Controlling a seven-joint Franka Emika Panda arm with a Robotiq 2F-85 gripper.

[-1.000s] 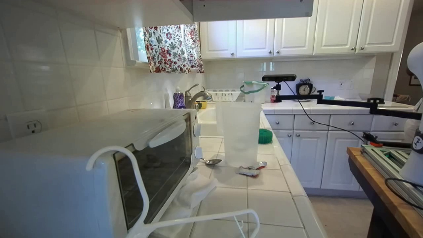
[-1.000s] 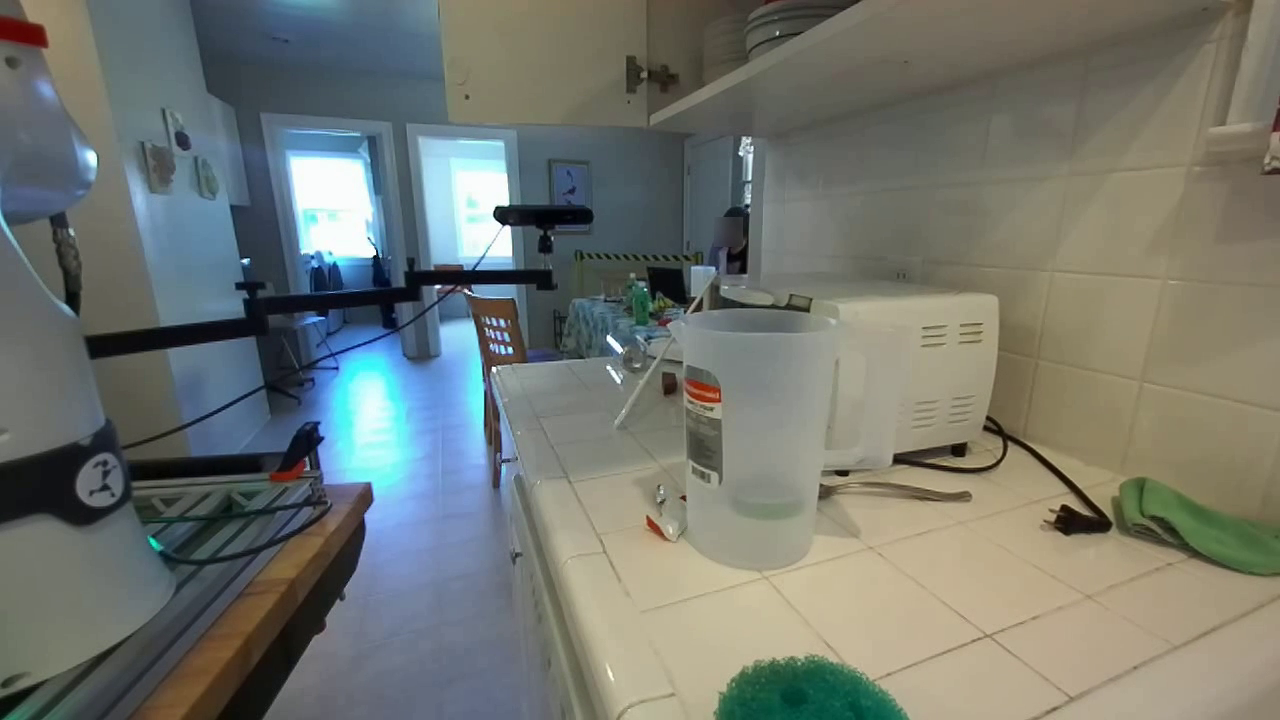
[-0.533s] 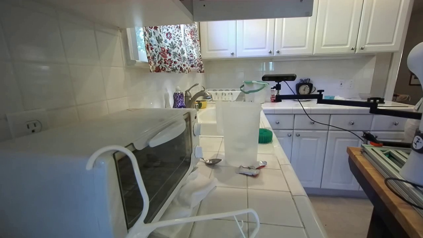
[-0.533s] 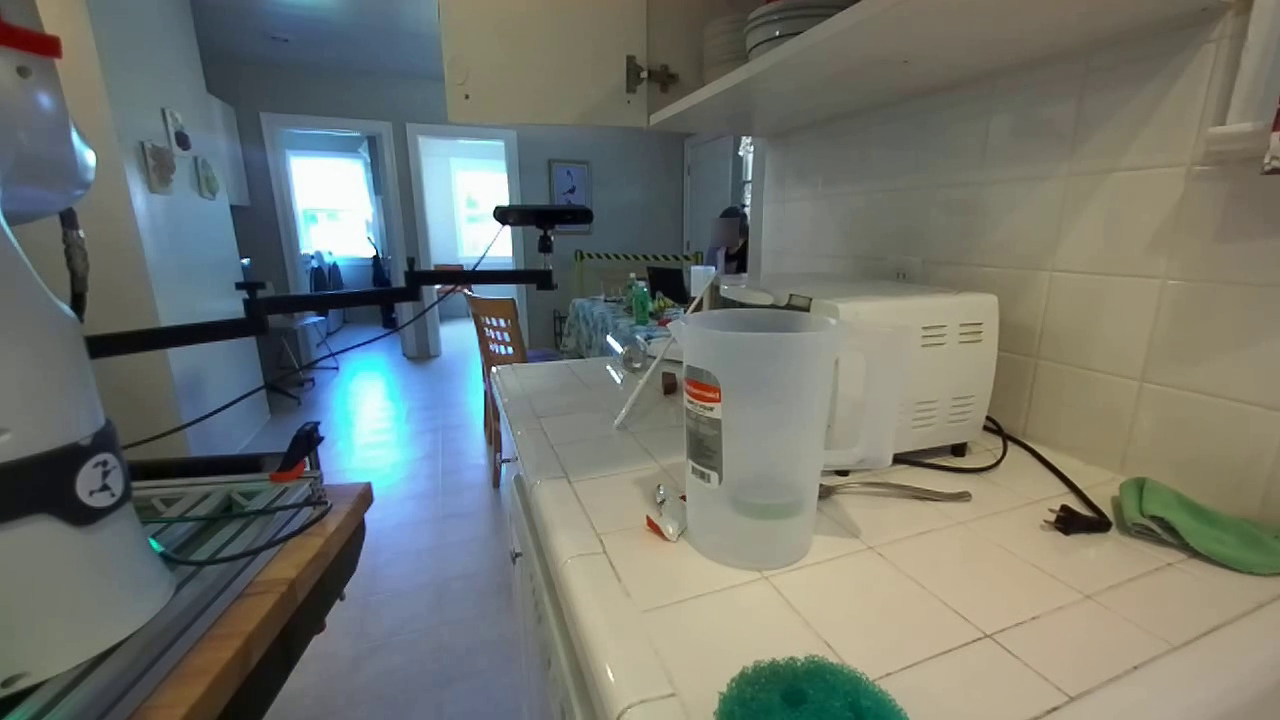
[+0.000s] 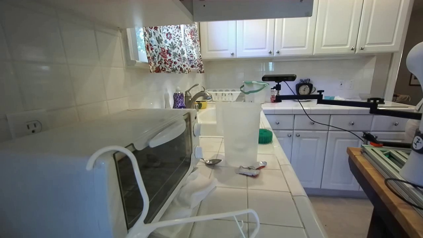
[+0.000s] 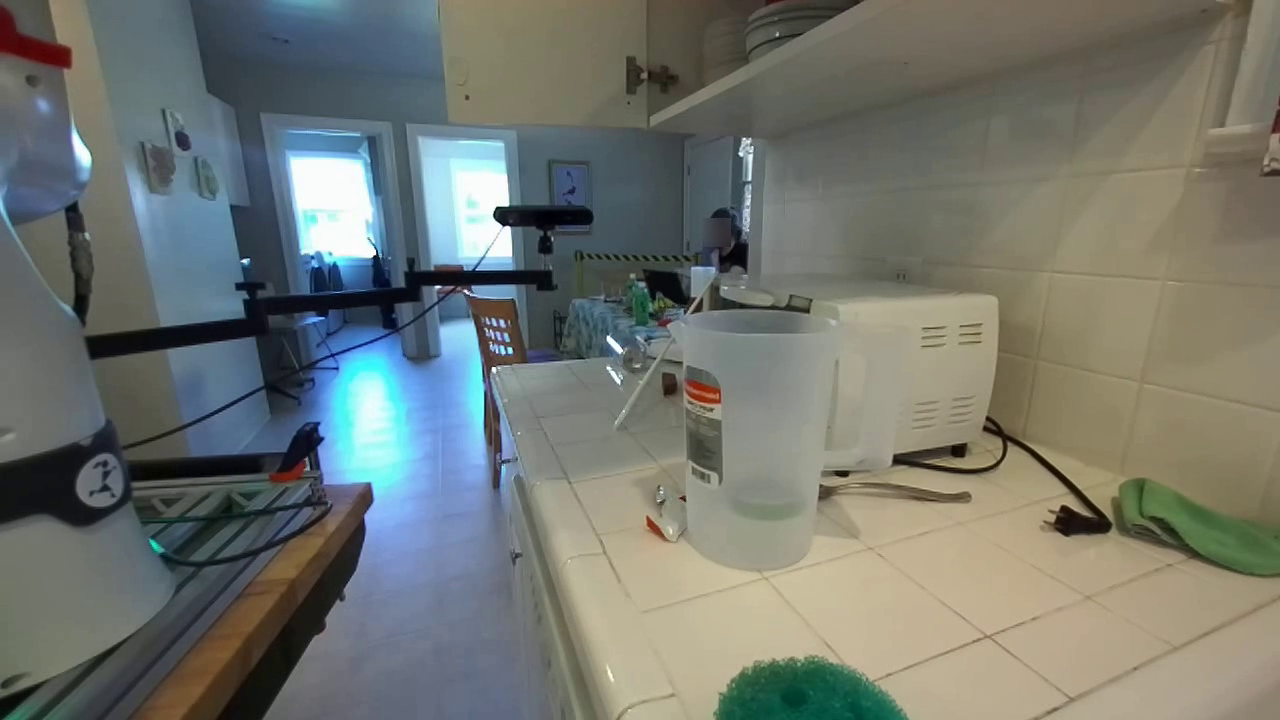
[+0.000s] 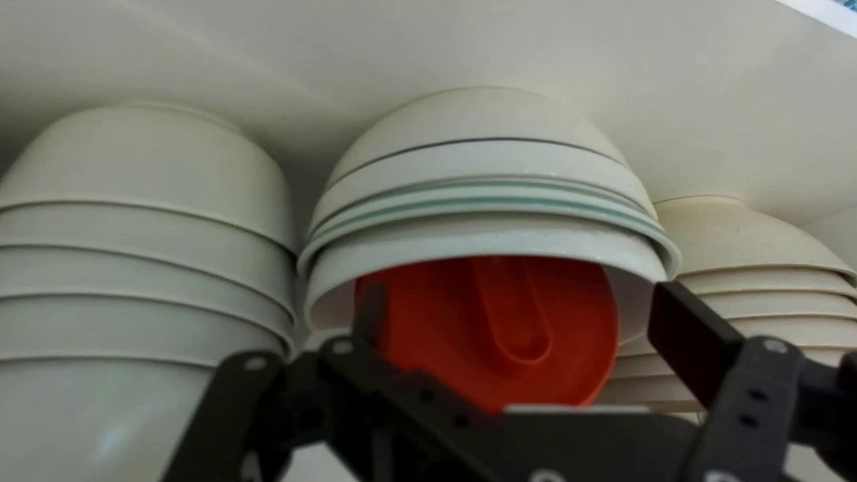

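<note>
the gripper (image 7: 521,304) stands wide, a red lid (image 7: 485,328) showing between its fingertips (image 7: 686,331). the lid sits in the mouth of the middle bowl stack (image 7: 485,181), flanked by other stacks (image 7: 140,268); both exterior views show a frosted pitcher (image 6: 755,440) on the tabletop (image 6: 900,610).

Three bowl stacks (image 7: 489,194), one red lid (image 7: 492,335), one pitcher (image 6: 755,430), one spoon (image 6: 905,491), one toaster oven (image 6: 935,370).
</note>
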